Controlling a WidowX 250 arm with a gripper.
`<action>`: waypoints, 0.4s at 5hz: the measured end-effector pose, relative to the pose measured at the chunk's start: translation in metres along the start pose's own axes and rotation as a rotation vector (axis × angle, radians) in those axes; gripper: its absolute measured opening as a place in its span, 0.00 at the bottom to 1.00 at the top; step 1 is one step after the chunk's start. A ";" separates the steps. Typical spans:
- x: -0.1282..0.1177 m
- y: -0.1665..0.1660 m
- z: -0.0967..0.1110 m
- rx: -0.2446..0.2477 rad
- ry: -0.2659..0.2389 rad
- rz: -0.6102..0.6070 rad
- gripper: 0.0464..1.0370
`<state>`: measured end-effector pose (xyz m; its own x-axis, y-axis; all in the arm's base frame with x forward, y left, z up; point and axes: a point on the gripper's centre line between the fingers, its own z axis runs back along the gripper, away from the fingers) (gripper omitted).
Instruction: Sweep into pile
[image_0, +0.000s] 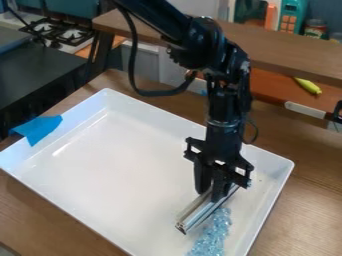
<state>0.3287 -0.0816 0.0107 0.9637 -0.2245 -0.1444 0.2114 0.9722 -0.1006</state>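
Note:
The black gripper (212, 192) hangs down over the right part of the white tray (120, 170), its fingers shut on a silvery metal bar. The bar (194, 215) lies slanted at the tray floor, its near end pointing to the lower left. Right beside the bar, on its right side, a narrow pile of light blue, clear-looking bits (212, 235) stretches toward the tray's near edge. The part of the bar between the fingers is hidden.
Blue tape (39, 129) sticks over the tray's left rim. Raised walls surround the tray on a brown wooden table (314, 200). Behind stand a wooden shelf (287, 62) and a yellow-green toy vegetable (308, 85). A stove top (60, 31) is at the upper left.

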 end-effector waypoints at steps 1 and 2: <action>-0.001 0.011 0.016 -0.031 -0.020 0.027 0.28; -0.008 0.054 0.057 -0.078 -0.112 0.089 0.28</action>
<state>0.3412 -0.0236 0.0624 0.9911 -0.1246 -0.0460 0.1152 0.9788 -0.1693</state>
